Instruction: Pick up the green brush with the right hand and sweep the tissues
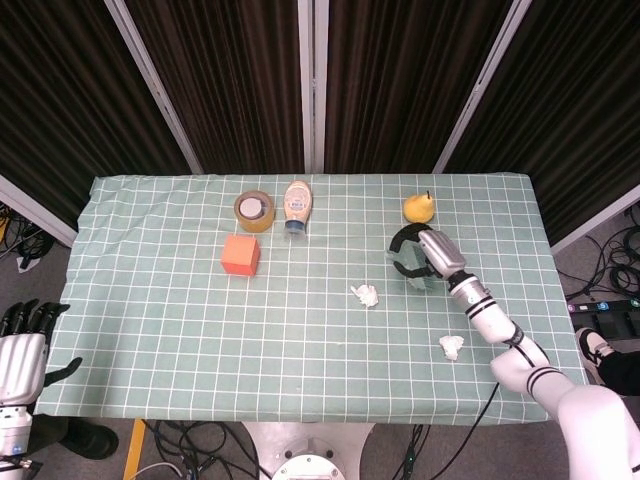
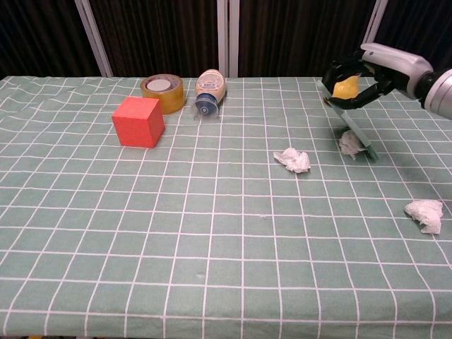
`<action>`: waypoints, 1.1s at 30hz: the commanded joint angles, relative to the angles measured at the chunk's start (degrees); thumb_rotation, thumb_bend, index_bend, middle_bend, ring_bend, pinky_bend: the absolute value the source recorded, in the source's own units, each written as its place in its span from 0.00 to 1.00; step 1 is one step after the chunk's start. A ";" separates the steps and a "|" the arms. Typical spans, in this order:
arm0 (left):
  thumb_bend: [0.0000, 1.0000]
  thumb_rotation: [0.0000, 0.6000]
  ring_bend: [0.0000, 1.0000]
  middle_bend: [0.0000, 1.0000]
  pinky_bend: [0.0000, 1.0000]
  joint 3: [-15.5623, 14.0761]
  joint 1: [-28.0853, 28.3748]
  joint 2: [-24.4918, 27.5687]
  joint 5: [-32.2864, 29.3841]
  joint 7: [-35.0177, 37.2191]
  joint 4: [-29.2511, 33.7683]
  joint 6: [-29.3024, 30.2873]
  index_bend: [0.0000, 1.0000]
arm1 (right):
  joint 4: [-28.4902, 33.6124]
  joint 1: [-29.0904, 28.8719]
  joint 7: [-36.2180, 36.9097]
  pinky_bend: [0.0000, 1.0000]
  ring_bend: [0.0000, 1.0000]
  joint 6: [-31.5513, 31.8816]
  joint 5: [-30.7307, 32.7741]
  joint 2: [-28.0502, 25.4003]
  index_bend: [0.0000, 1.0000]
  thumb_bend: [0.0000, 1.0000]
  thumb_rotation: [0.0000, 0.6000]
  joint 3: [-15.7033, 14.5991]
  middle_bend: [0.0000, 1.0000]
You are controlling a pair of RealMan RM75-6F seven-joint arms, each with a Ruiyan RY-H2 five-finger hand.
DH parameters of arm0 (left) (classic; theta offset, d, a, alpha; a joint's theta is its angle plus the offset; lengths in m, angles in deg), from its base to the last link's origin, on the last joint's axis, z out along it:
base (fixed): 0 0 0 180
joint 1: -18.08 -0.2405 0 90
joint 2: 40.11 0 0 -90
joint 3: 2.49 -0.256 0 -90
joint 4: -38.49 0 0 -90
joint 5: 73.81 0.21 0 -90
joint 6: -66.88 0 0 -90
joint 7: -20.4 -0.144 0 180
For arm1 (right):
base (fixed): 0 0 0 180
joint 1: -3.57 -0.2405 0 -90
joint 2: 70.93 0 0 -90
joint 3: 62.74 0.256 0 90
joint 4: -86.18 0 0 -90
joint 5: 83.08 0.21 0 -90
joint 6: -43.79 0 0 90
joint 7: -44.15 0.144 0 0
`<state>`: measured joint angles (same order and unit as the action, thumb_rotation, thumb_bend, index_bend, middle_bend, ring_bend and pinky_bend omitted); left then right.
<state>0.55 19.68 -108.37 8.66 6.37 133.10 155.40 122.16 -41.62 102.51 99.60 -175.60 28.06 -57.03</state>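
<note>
Right robot hand (image 2: 357,79) | we see it grasping the green brush (image 2: 355,132), raised over the table (image 2: 212,247) | brush slants down to the nearest tissue (image 2: 348,143) | other tissues (image 2: 292,159) lie to either side and nearer us (image 2: 424,213).

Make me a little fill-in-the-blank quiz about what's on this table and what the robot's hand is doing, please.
1. The right hand holds the green ____.
2. The roll of tape stands just behind the ____ cube.
3. ____ crumpled tissues lie on the checked cloth.
4. The yellow fruit near the far edge is a ____.

Missing words: brush; red; three; pear
</note>
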 commanded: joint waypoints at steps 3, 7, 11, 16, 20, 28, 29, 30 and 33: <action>0.06 1.00 0.12 0.20 0.12 -0.03 0.17 0.12 -0.04 -0.50 0.34 -0.29 0.24 | -2.74 -2.43 8.33 0.17 0.24 3.27 -1.16 5.01 0.65 0.38 1.00 -1.09 0.54; 0.06 1.00 0.12 0.20 0.12 -0.11 0.16 0.37 0.14 -0.64 0.59 -0.24 0.24 | -2.65 -3.67 12.01 0.17 0.24 4.78 -1.84 6.70 0.65 0.38 1.00 -1.68 0.54; 0.06 1.00 0.12 0.20 0.12 -0.12 0.08 0.45 0.10 -0.47 0.54 -0.17 0.24 | -2.13 -4.49 13.11 0.16 0.24 6.51 -2.48 8.04 0.64 0.38 1.00 -2.26 0.54; 0.06 1.00 0.12 0.20 0.12 -0.26 0.06 0.25 0.11 -0.14 0.35 -0.35 0.24 | 0.44 -4.46 13.85 0.16 0.24 8.88 -3.00 7.50 0.64 0.38 1.00 -3.07 0.54; 0.06 1.00 0.12 0.20 0.12 -0.34 0.14 -0.02 0.32 0.44 -0.26 -0.49 0.24 | 5.70 -1.93 11.65 0.16 0.24 11.86 -2.67 3.16 0.64 0.38 1.00 -3.85 0.54; 0.06 1.00 0.12 0.20 0.12 -0.23 0.85 -0.69 0.79 1.36 -1.45 -1.30 0.24 | 27.95 7.16 -1.12 0.08 0.24 16.99 0.36 -12.74 0.62 0.38 1.00 -6.08 0.54; 0.06 1.00 0.12 0.20 0.12 -0.21 0.96 -0.78 0.84 1.46 -1.62 -1.42 0.24 | 31.59 8.67 -3.32 0.07 0.24 17.39 1.09 -15.03 0.61 0.38 1.00 -6.62 0.54; 0.06 1.00 0.12 0.20 0.12 -0.18 1.06 -0.86 0.86 1.59 -1.77 -1.53 0.24 | 34.04 9.81 -4.91 0.06 0.24 17.65 1.69 -16.55 0.61 0.38 1.00 -7.04 0.54; 0.06 1.00 0.12 0.20 0.12 -0.04 1.39 -1.20 0.83 2.15 -2.47 -1.94 0.24 | 39.74 13.79 -9.92 0.04 0.24 19.08 3.78 -19.85 0.61 0.39 1.00 -8.29 0.54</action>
<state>0.47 20.99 -109.49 9.49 8.42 130.73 153.54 154.85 -33.21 99.09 116.19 -174.64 13.96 -63.41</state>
